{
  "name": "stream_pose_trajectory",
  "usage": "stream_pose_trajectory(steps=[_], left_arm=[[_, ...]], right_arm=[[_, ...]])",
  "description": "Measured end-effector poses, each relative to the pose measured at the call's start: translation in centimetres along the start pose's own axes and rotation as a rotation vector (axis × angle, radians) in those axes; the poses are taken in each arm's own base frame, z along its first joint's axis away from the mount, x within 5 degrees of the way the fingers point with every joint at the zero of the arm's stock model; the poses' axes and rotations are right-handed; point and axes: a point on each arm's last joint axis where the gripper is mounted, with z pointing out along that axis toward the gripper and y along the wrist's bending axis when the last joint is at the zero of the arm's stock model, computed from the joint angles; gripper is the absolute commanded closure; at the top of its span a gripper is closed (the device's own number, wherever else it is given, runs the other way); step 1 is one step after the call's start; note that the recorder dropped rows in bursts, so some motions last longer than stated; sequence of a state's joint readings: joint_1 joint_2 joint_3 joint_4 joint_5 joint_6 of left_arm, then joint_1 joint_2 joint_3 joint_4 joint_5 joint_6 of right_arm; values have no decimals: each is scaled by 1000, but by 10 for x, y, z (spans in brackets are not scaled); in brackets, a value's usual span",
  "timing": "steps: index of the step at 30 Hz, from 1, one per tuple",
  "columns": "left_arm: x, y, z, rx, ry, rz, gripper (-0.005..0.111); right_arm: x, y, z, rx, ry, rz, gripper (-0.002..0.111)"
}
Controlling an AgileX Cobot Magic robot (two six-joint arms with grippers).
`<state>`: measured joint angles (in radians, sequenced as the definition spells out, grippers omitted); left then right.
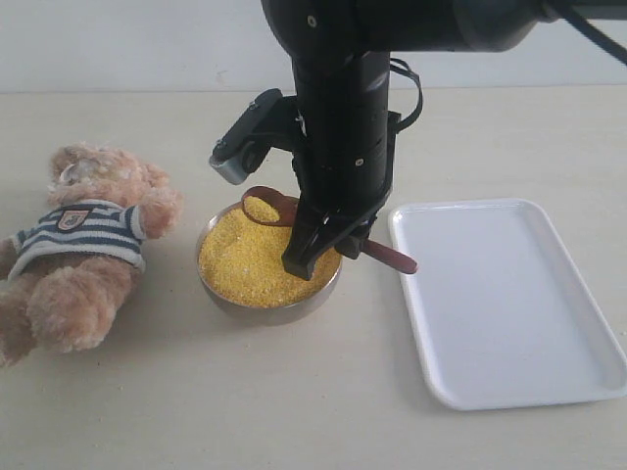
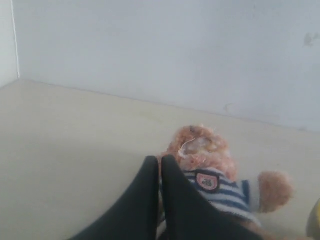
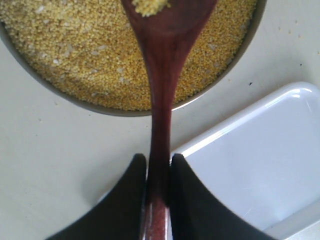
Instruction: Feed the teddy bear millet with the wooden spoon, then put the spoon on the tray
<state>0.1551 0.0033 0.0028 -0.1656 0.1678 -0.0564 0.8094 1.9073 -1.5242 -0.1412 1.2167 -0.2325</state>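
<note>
Beige surface [image 1: 294,401] meets a plain white wall [image 1: 127,39]. Right claw [image 3: 158,161] grips the wooden spoon [image 3: 162,80], millet [image 1: 260,209] in its scoop, above the metal bowl [image 1: 266,312] between teddy bear [image 1: 83,245] and tray [image 1: 509,294]; left claw [image 2: 160,161] is clenched, empty.

Beige table [image 1: 294,411] with bear [image 1: 83,255], bowl [image 1: 265,311], tray [image 1: 509,294]

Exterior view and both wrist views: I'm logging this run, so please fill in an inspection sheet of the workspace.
Surface: flat pale beige table.
Job's things: fluffy light-brown teddy bear in striped shirt, lying left; bright-yellow millet filling round metal bowl; small dark reddish-brown wooden spoon, carrying millet, over the bowl; flat white rectangular tray, empty, right.
Clutter: nothing seen.
Hands: right hand shut on spoon handle; left hand shut, empty, facing the bear.
Cables: black cable loop above right hand.
Surroundings: plain white wall.
</note>
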Motion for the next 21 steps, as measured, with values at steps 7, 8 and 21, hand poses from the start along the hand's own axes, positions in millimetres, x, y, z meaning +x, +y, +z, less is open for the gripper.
stream_pose_trajectory(steps=[7, 8, 21], left_arm=[[-3, -2, 0, 28, -30, -281, 103], [-3, -2, 0, 31, -32, -301, 103], [-7, -2, 0, 39, -77, -399, 103]], right_arm=[[0, 0, 0, 0, 0, 0, 109], [0, 0, 0, 0, 0, 0, 109], [0, 0, 0, 0, 0, 0, 109]])
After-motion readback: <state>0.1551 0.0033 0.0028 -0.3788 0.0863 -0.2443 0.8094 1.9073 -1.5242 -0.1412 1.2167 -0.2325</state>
